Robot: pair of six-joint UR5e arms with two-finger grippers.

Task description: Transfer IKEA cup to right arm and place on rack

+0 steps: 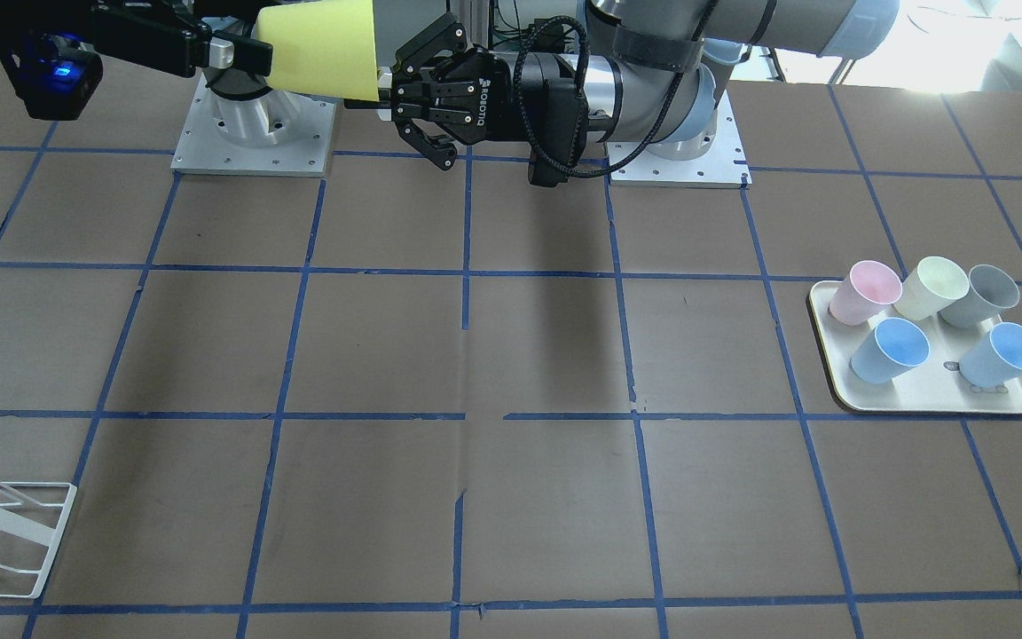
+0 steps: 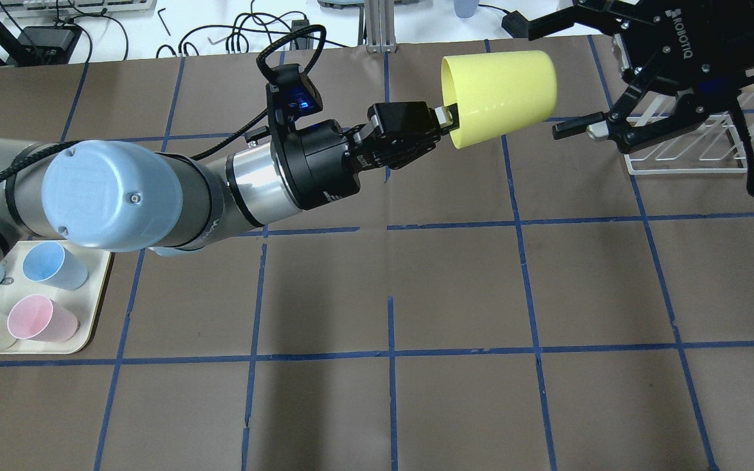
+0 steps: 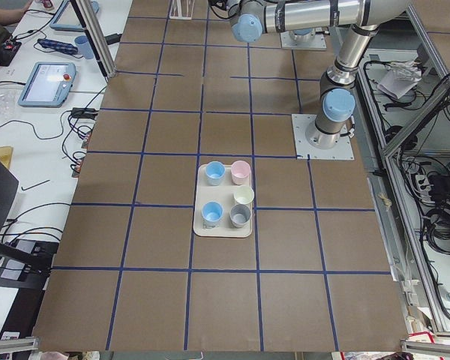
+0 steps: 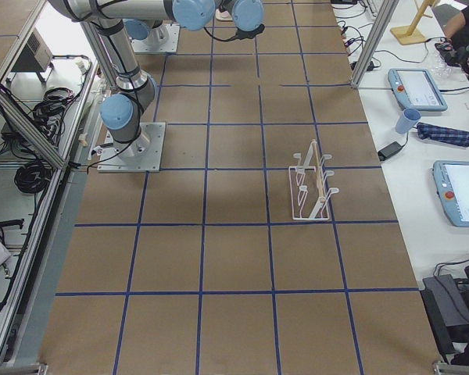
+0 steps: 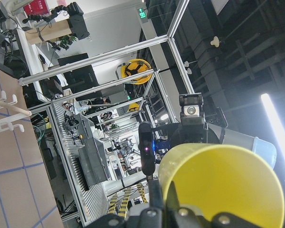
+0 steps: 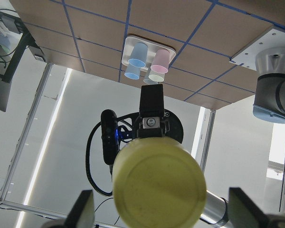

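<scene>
Left gripper clamped on IKEA cup rim, cup lying horizontal above desk. Right gripper spread wide, flanking cup base; I see gaps both sides.

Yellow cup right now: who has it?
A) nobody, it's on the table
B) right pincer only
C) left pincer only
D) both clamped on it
C: the left pincer is shut on the rim of the IKEA cup, while the right pincer stands open around its base with gaps on both sides.
</scene>
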